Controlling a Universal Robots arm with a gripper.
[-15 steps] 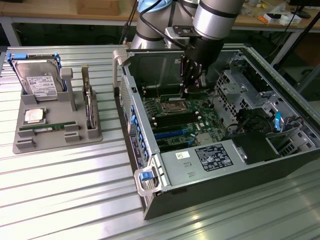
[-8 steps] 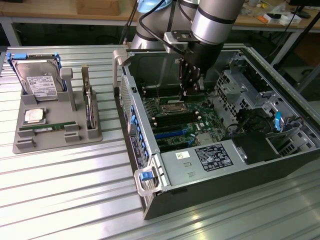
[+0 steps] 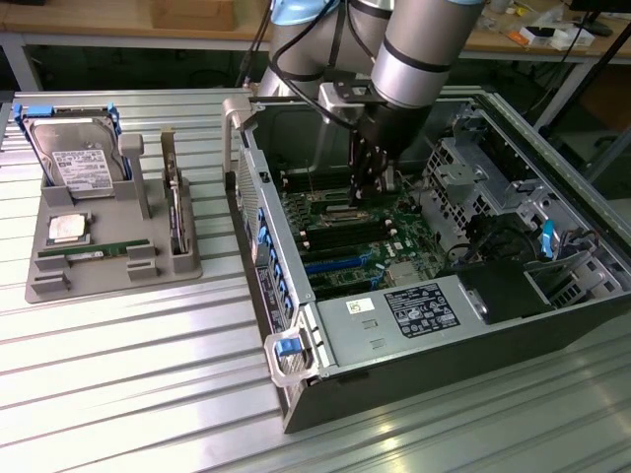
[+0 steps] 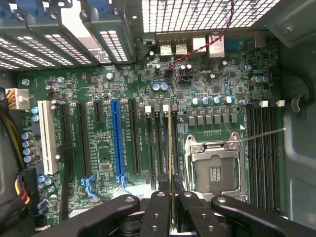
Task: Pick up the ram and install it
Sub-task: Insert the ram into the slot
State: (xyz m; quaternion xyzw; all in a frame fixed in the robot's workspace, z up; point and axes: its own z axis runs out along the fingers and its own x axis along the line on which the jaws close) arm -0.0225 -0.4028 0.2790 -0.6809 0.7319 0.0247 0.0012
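Now over the memory slots, ram clamped in the claw

Okay, from my desk I see the gripper [image 3: 367,195] reaching down inside the open computer case [image 3: 394,389], low over the motherboard [image 4: 98,89]. On the wrist view the two inner fingers [image 4: 159,207] are clenched on the ram [image 4: 170,148]. I'm seeing it edge-on, a thin line running away from the fingertips. It lies along the black memory slots [image 4: 157,143], between the long blue slot [image 4: 117,138] and the processor socket [image 4: 213,170], parallel with both. Whether its lower edge touches a slot or hangs just above, I cannot tell.

Over on the exterior view's left, well apart from the case, the grey tray [image 3: 108,281] sits on the ribbed metal table [image 3: 148,394]. It carries a hard drive [image 3: 77,163] propped at the back and a square silver chip [image 3: 67,228] lying flat. A second green stick [image 3: 94,253] sits nearer the camera, and a card [image 3: 175,212] stands upright on the side toward the case.
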